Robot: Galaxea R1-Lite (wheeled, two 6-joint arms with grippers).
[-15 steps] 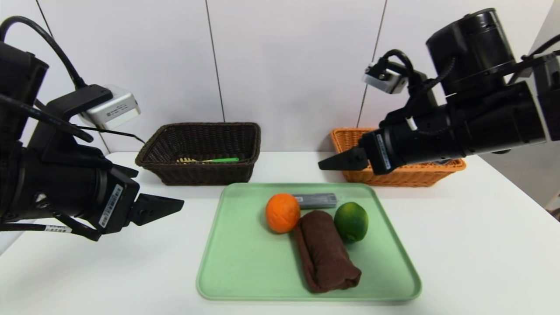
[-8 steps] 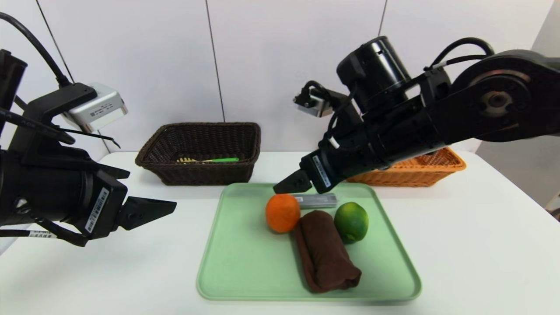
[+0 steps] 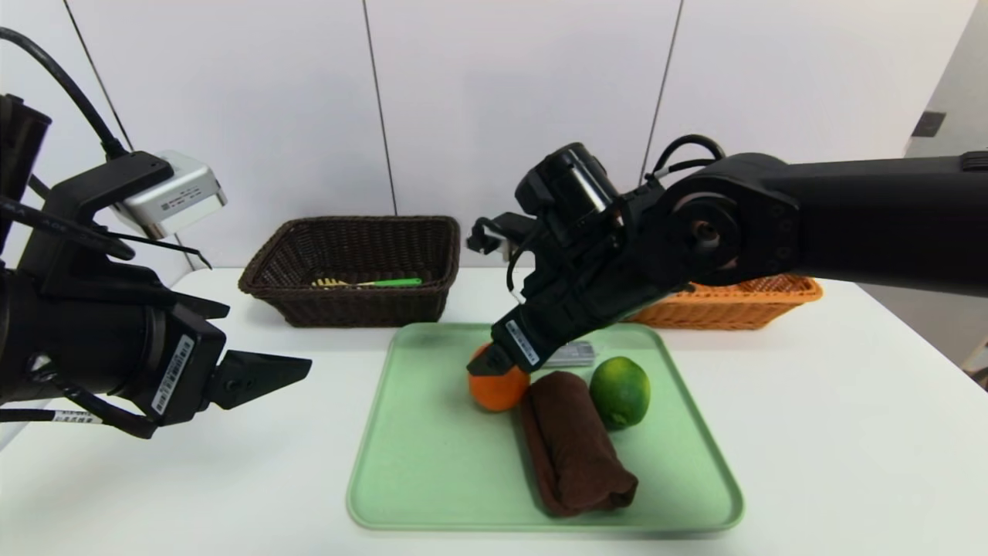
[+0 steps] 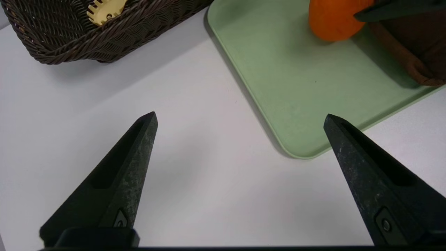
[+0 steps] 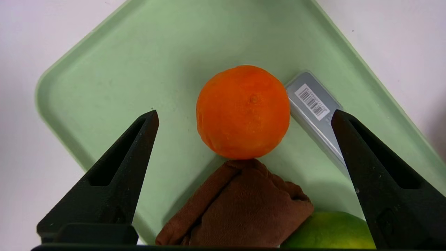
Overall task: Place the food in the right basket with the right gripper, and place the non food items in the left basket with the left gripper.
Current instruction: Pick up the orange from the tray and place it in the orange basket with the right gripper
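Observation:
An orange lies on the green tray, touching a rolled brown towel. A green citrus fruit sits on the towel's other side, and a grey barcoded box lies behind them. My right gripper hangs open just above the orange, one finger to either side of it and neither touching. My left gripper is open and empty over bare table left of the tray. The dark left basket holds a pasta server with a green handle. My right arm partly hides the orange right basket.
The tray's near-left part is bare. White table surrounds the tray, with the left basket behind my left gripper. A white panelled wall stands behind both baskets.
My right arm has swung left from above the right basket and dropped down over the orange. The left gripper has barely shifted. Both stayed open.

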